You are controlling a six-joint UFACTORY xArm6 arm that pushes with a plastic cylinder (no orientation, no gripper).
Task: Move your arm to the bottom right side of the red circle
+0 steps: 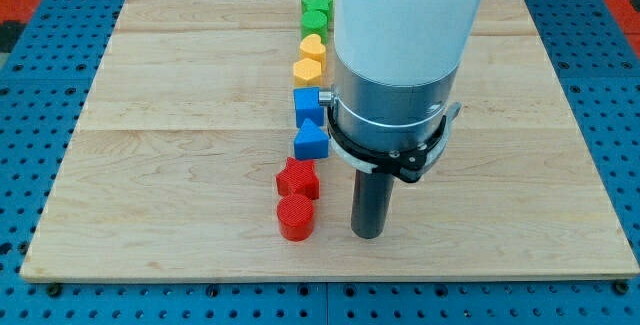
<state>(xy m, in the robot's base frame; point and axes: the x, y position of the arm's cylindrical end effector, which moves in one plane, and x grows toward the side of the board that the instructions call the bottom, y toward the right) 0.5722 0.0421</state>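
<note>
Red circle (295, 217) stands upright, bottom of block column.

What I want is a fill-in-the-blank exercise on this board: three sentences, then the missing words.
1. My tip stands to the view's ____ of the red circle, with a gap between them.
2. Just above the red star lies a triangle coloured ____.
3. The star at the column's top end is coloured ____.

Missing words: right; blue; green.
</note>
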